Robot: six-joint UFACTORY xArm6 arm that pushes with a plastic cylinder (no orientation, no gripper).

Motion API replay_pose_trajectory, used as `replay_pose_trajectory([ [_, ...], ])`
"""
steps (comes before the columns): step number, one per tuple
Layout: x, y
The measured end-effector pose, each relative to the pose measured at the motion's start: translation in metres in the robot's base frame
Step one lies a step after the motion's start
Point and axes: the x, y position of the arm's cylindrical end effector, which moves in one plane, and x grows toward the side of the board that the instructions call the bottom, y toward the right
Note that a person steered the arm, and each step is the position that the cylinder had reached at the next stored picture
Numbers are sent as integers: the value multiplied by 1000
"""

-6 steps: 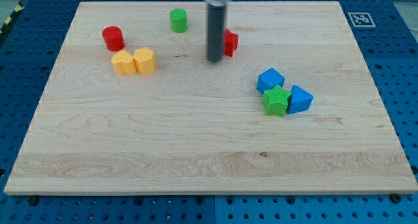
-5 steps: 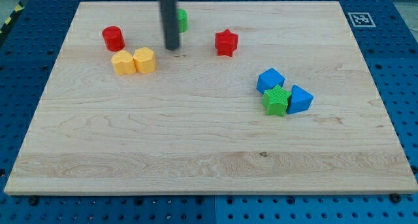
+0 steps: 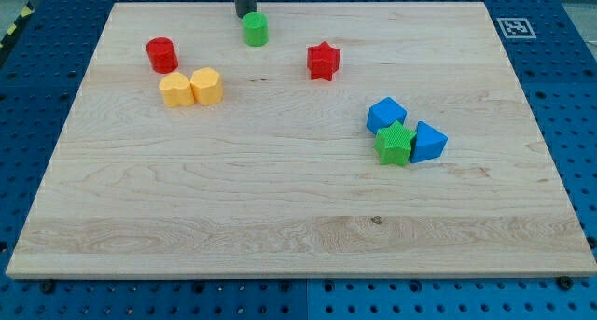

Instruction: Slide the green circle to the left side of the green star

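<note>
The green circle stands near the view's top, left of centre. My tip is just above it, slightly to its left, touching or almost touching its far edge. The green star lies at the view's right of centre, wedged between two blue blocks, far from the green circle.
A blue block sits above the green star and another blue block at its right. A red star lies right of the green circle. A red cylinder and two yellow blocks are at the left.
My tip has moved from near the red star leftward, then up to the top edge behind the green circle. No block has moved.
</note>
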Motion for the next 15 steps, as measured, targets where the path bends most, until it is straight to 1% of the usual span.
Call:
replay_pose_trajectory([
  [2, 43, 19],
  [3, 65, 45],
  [4, 82, 57],
  [5, 91, 58],
  [7, 93, 13],
  [11, 169, 122],
  [12, 175, 124],
  [14, 176, 76],
  [15, 195, 111],
])
